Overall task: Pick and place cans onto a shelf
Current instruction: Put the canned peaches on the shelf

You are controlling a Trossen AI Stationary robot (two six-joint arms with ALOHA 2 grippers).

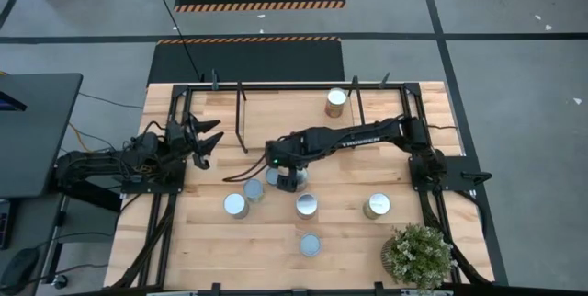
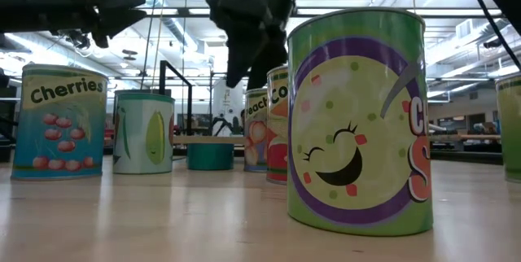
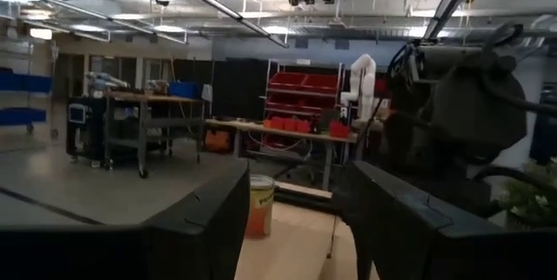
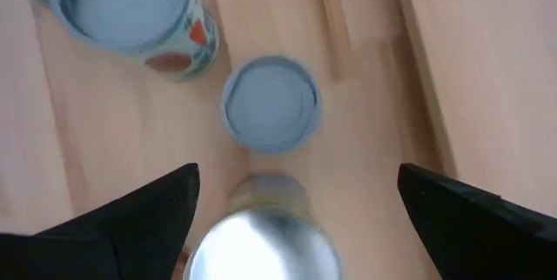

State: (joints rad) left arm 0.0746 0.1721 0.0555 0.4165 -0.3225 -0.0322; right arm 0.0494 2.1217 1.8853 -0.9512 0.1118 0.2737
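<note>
1. Wooden tabletop (image 1: 184,241), largest thing in frame, carrying the shelf (image 1: 276,103) along its twelve o'clock edge, with one can (image 1: 336,102) already parked there at about one o'clock.
2. Right arm stretched from three o'clock toward centre, right gripper (image 1: 290,178) spread wide and poised above a silver-topped can (image 4: 261,245), seemingly lined up for a straddling descent.
3. Left arm idle at nine o'clock, left gripper (image 1: 204,140) partly parted, gripping nothing, clear of the work.
4. Loose cans (image 1: 236,205) clustered around six o'clock, upright and spaced apart, probably for finger room.
5. Potted plant (image 1: 418,255) tucked at five o'clock.
</note>
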